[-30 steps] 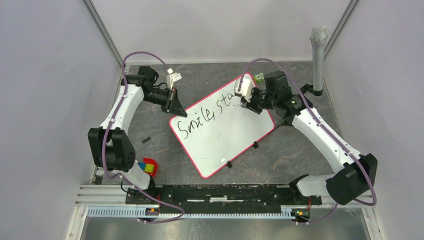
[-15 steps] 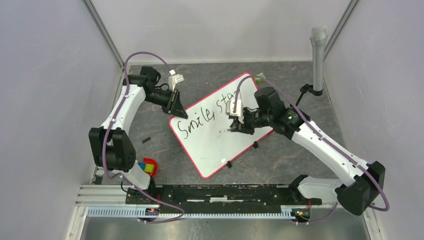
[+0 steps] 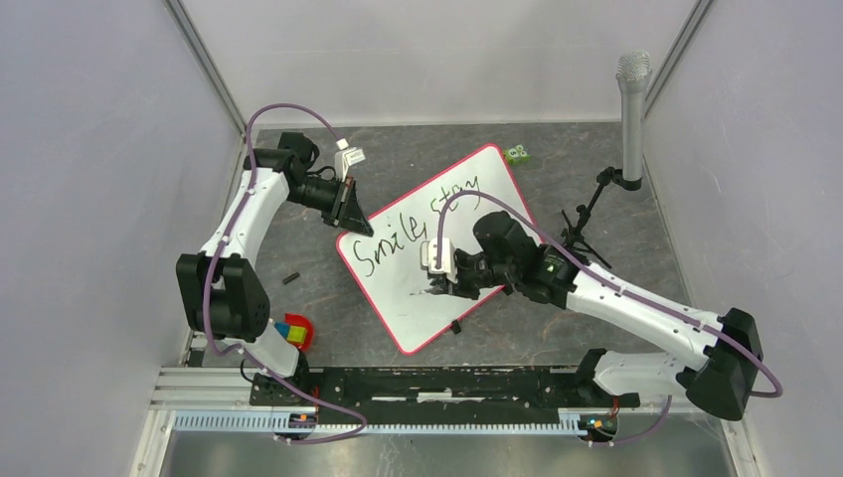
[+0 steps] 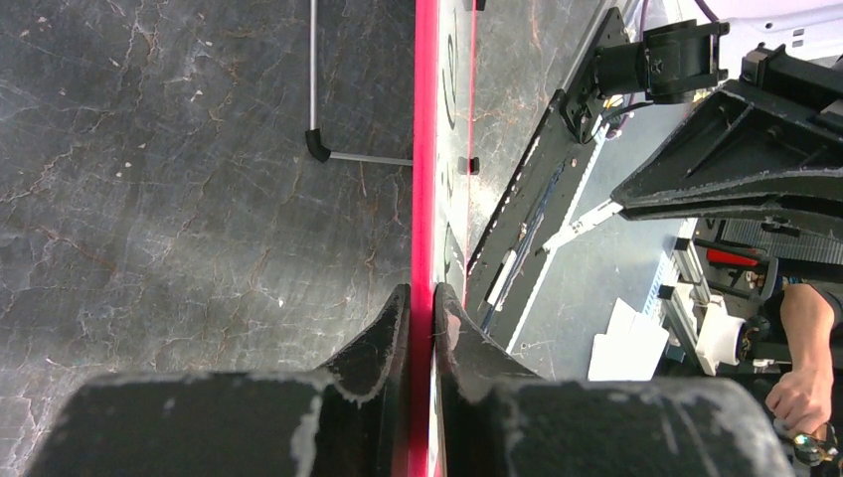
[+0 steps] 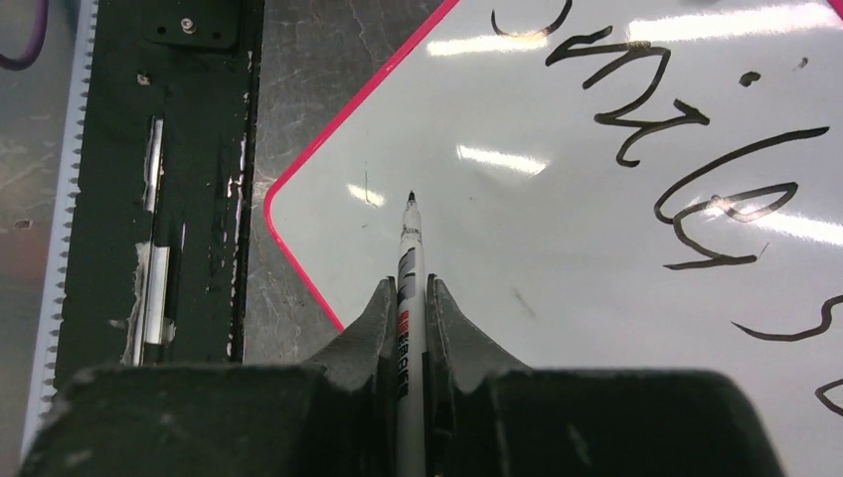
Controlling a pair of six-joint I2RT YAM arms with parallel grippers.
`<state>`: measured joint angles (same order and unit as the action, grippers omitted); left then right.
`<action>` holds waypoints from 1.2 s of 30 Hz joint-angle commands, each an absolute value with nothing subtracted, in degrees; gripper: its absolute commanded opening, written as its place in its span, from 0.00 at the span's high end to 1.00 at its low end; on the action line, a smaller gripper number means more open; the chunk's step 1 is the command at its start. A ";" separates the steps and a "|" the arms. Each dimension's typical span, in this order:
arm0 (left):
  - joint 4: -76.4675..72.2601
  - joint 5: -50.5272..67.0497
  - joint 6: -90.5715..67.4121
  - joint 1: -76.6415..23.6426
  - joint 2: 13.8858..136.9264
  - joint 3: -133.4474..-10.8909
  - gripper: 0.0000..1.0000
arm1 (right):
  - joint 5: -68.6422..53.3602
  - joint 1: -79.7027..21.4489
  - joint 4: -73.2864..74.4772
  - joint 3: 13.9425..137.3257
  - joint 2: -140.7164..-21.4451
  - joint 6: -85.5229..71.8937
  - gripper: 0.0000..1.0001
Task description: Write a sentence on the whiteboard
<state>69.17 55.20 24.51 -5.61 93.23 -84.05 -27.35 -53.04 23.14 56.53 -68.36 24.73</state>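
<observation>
1. Whiteboard (image 3: 403,293): stands propped up at a tilt and skewed at the middle of the top view, with a pink frame and small black feet on the lower-right edge.
2. Sentence (image 3: 398,238): reads "Smile, stay" in one slanting line near the upper-left edge.
3. Right gripper (image 3: 437,283): hangs over the whiteboard's middle, just below the script. Pinches a marker (image 5: 410,253) between pressed-together fingers, black tip toward bare white near the board's corner at the left of the wrist view. Touching or just off: cannot tell.
4. Left gripper (image 3: 356,221): sits at the whiteboard's left corner, closed tight on the frame. Seen edge-on from the left wrist, grips the red edge from both sides.
5. Table (image 3: 587,159): dark grey and marbled, boxed in by pale walls. Carries a microphone (image 3: 633,99) upright at upper right, a green block (image 3: 516,154) just off the board's top corner, a coloured toy (image 3: 293,331) at lower left and a black rail (image 3: 437,383) along the bottom.
6. Left wrist view only: a person's hand (image 4: 800,388) at lower right. Right wrist view only: the marker shown clearly, too small to make out from above.
</observation>
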 commanded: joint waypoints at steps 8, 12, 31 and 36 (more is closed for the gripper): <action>68.66 53.57 26.79 -5.94 93.50 -84.91 0.98 | -19.83 -57.41 9.27 52.15 -68.96 23.54 1.00; 68.64 53.44 26.82 -5.89 93.50 -84.97 0.98 | -20.75 -57.98 7.71 51.38 -70.02 24.30 1.00; 68.62 53.18 27.50 -5.94 93.25 -84.60 0.98 | -19.37 -58.01 2.87 45.02 -73.28 27.33 1.00; 68.65 53.22 27.74 -5.90 93.01 -84.43 0.98 | -21.49 -58.00 3.59 42.21 -72.39 26.38 1.00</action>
